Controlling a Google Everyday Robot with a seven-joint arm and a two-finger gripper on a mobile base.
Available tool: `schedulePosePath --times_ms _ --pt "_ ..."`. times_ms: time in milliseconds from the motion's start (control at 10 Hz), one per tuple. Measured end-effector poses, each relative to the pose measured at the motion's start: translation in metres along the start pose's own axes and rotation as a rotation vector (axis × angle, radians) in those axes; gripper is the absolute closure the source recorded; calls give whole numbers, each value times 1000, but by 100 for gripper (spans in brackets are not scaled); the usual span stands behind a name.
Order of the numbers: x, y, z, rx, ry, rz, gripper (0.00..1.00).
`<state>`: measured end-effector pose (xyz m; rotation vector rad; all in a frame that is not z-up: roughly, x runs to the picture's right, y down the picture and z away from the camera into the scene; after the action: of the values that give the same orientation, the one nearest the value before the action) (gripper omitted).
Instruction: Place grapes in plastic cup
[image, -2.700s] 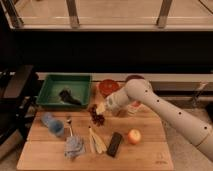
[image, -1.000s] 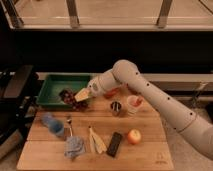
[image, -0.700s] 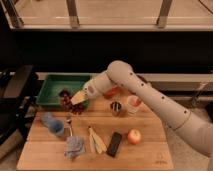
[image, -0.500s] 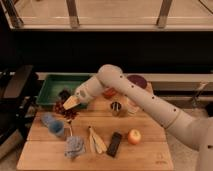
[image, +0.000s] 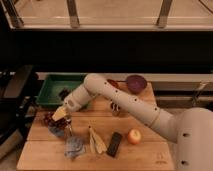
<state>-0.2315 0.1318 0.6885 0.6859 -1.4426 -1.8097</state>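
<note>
My gripper (image: 56, 117) hangs low over the left end of the wooden board, at the end of the white arm that bends down from an elbow above the green bin. It is shut on the grapes (image: 48, 119), a dark red-purple bunch showing at its left tip. Just below and slightly right of them stands the pale-blue plastic cup (image: 56, 131), partly covered by the gripper. The grapes are above the cup's rim, not inside it.
A green bin (image: 52, 89) sits behind the gripper. On the wooden board (image: 150, 156) lie a blue-grey cloth (image: 75, 148), a yellowish peel-like item (image: 96, 141), a black bar (image: 115, 144), an apple (image: 133, 136) and a metal cup (image: 116, 107). A purple bowl (image: 135, 82) stands at the back.
The arm has swung left from the middle of the board and risen a little, carrying the grapes from near the bin to just above the pale-blue cup.
</note>
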Motion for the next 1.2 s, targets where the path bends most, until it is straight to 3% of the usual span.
schedulePosePath --times_ms 300,700,800,1000,1200 --pt "-4 10 10 23 -2 20 67" --pt "-6 25 10 8 15 43 27" --pt "-6 26 12 5 8 43 21" --pt "-6 25 12 -8 6 39 20" --pt "-7 21 -6 -41 34 31 20"
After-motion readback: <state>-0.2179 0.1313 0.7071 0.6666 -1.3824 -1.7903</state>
